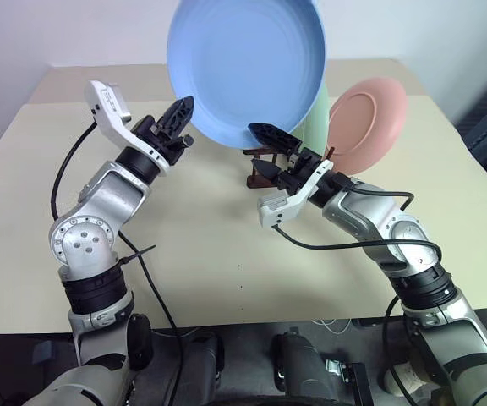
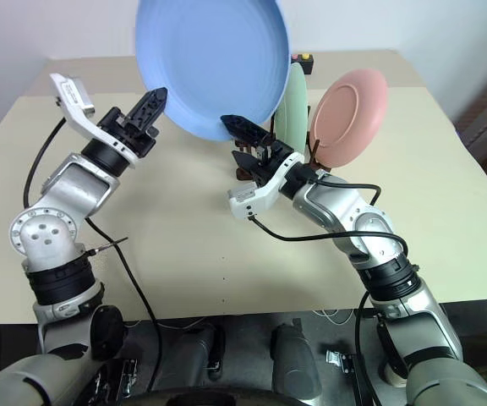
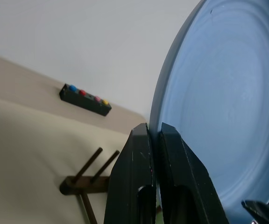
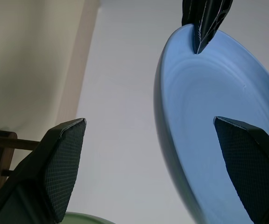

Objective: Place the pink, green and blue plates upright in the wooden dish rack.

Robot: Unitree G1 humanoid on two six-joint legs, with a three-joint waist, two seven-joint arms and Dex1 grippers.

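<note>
The left gripper pinches the blue plate's rim, holding it upright; the right gripper, spread wide and empty, straddles its lower edge

Left gripper pinched the rim of the blue plate, plate edge between the closed fingers. Beyond: beige table, wooden dish rack with two pegs visible, black button box near the wall.
</note>
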